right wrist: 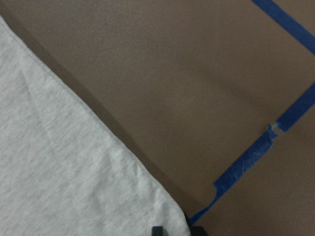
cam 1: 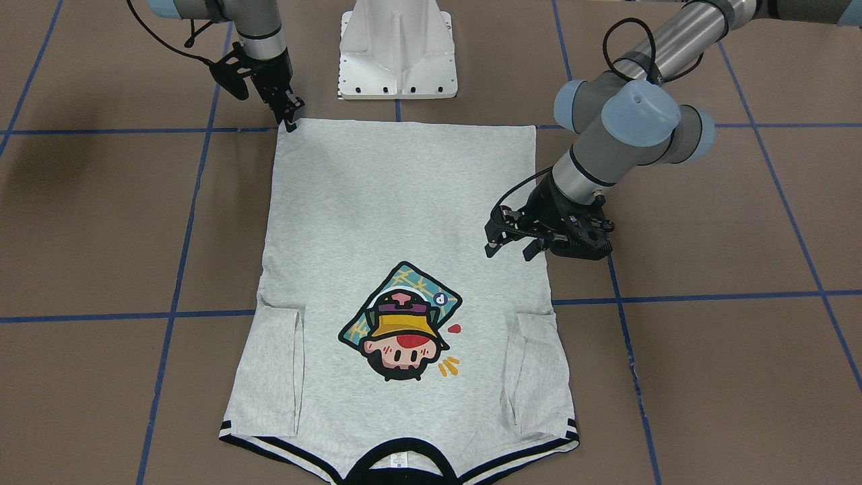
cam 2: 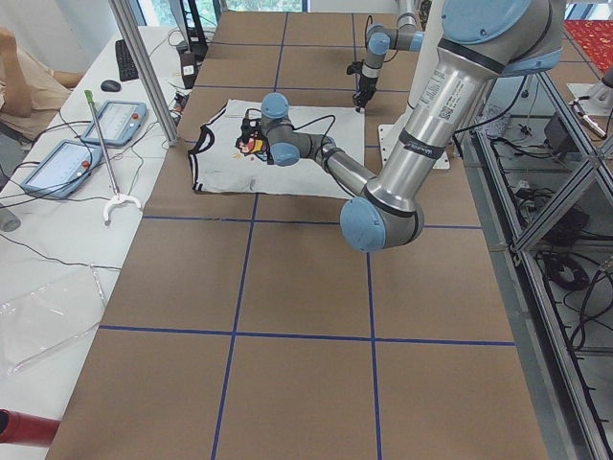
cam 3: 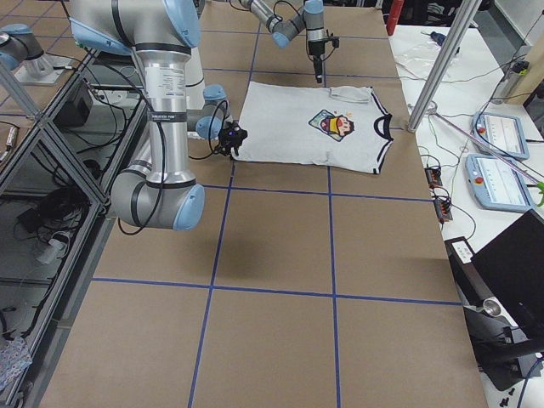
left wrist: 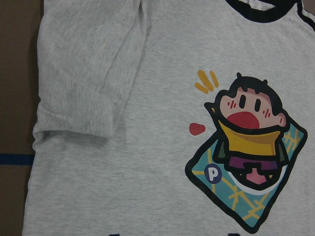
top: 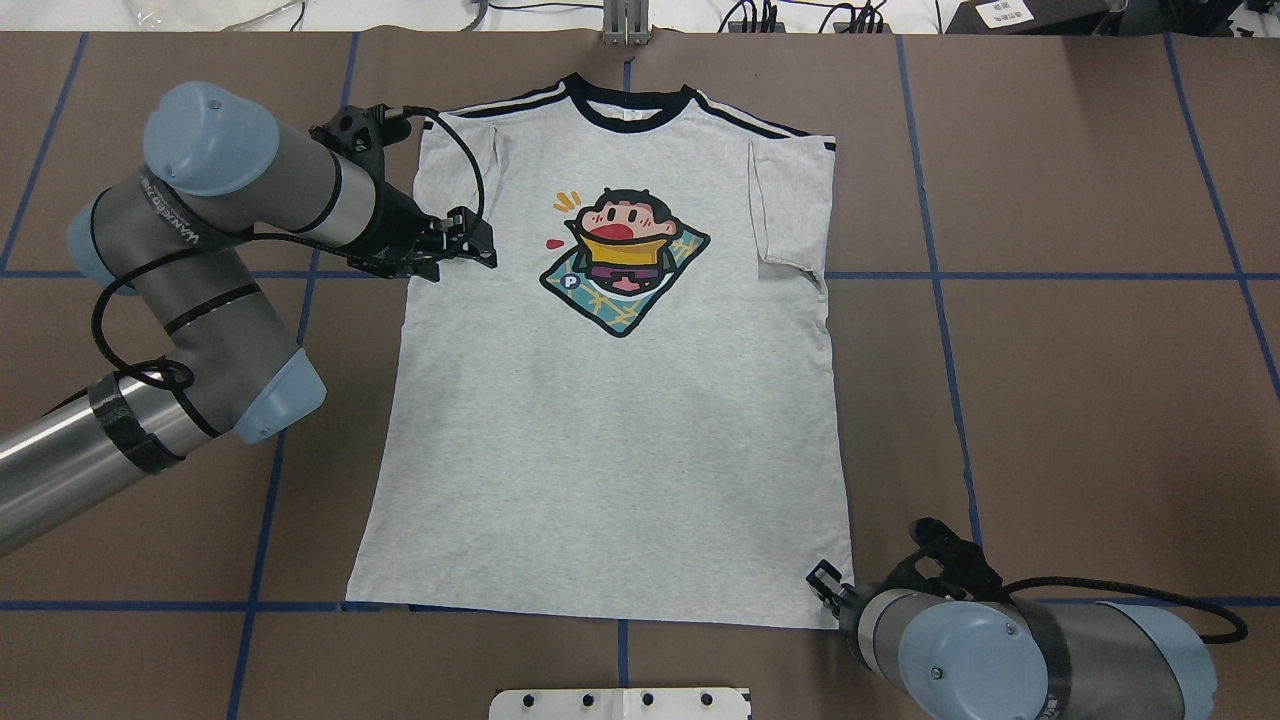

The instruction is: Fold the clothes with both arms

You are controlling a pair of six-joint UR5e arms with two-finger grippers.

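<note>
The left hand [cam 1: 510,250] hangs open, its two black fingers clearly apart. It hovers above the T-shirt [cam 1: 397,202] just inside the shirt's edge on the robot's left. The hand is beside the cartoon print [cam 1: 401,323] and just hem-side of the sleeve [cam 1: 532,364], which is folded in over the body. The left wrist camera looks down on that folded sleeve and the print from some height, with just its two fingertips showing at the bottom edge of its view.

The right hand [cam 1: 291,116] points down at the hem corner on the robot's right, low against the tabletop [cam 1: 707,370]. The right wrist camera shows its two fingertips [right wrist: 157,230] a little apart with the tip of the corner between them, so the hand looks open rather than clamped.

The grey T-shirt lies flat and print-up in the middle of the brown tabletop. Its straight hem is nearest the robot's white pedestal [cam 1: 397,47]. Its black collar [cam 1: 397,450] is on the far side from the robot. The other sleeve [cam 1: 279,367] is folded in as well. Black stripes run along both shoulders. Blue tape lines [cam 1: 178,269] cross the tabletop in a grid, and some pass under the shirt.
</note>
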